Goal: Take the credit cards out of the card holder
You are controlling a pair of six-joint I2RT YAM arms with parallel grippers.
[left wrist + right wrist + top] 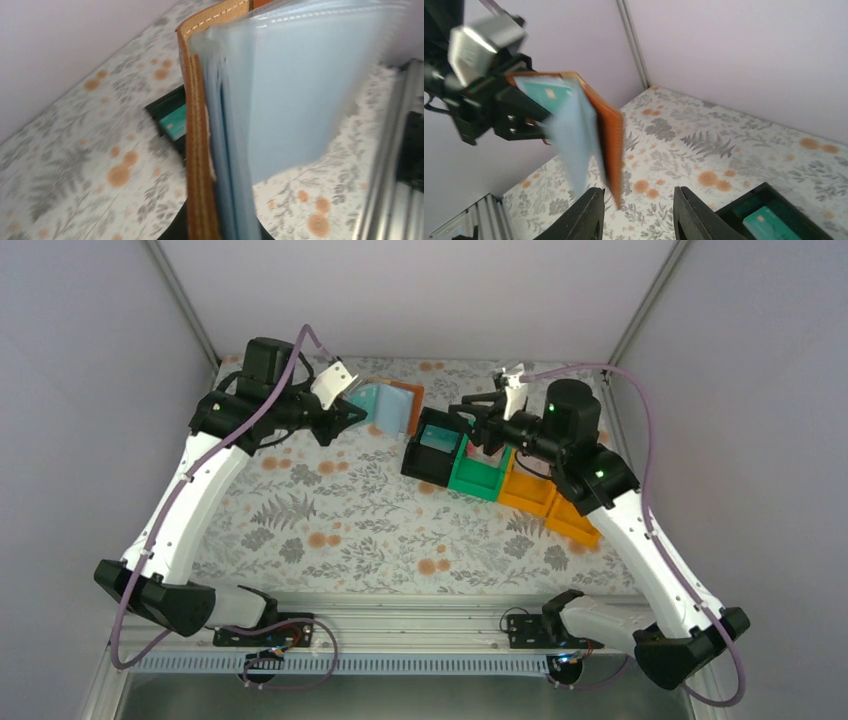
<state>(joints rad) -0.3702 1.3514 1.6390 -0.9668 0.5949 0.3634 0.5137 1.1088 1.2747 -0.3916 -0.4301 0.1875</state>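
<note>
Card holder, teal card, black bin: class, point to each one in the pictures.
card holder (197, 150), left wrist view, on its brown stitched cover edge.
teal card (769, 225), right wrist view, on its face.
black bin (425, 470), top view, on its near wall.

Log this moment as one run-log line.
left end effector: shut on wallet, held open in air | right end effector: open, empty, near black bin | loose card: in black bin | tucked card: in wallet

Lab test booth: plain walls (420, 290), floral tablecloth (350, 530), aluminium mounting rail (420, 625)
</note>
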